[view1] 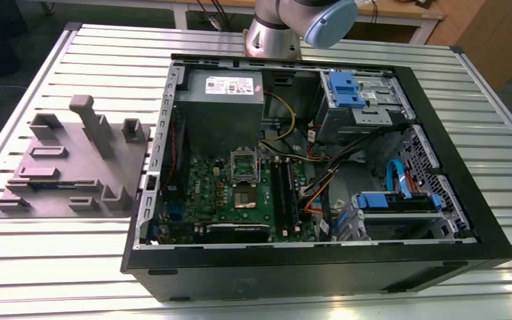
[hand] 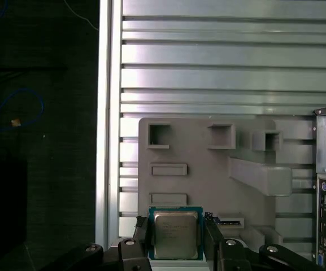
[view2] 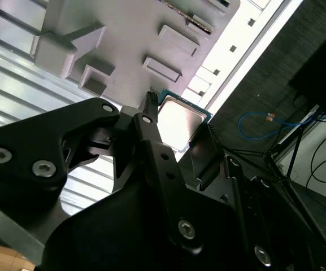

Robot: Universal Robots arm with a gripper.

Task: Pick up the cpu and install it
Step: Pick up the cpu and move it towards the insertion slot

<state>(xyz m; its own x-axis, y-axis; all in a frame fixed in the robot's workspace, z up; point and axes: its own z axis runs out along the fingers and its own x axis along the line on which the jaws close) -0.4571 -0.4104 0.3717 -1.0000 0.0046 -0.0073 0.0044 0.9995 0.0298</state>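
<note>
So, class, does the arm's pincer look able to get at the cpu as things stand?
Likely yes: in the first wrist view the pincer flanks the cpu on two sides, seemingly gripping it, over the grey holder, with nothing between.

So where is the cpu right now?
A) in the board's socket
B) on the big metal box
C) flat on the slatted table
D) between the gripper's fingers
D: in the first wrist view the gripper clamps the cpu by two edges, grey tray behind it.
</note>
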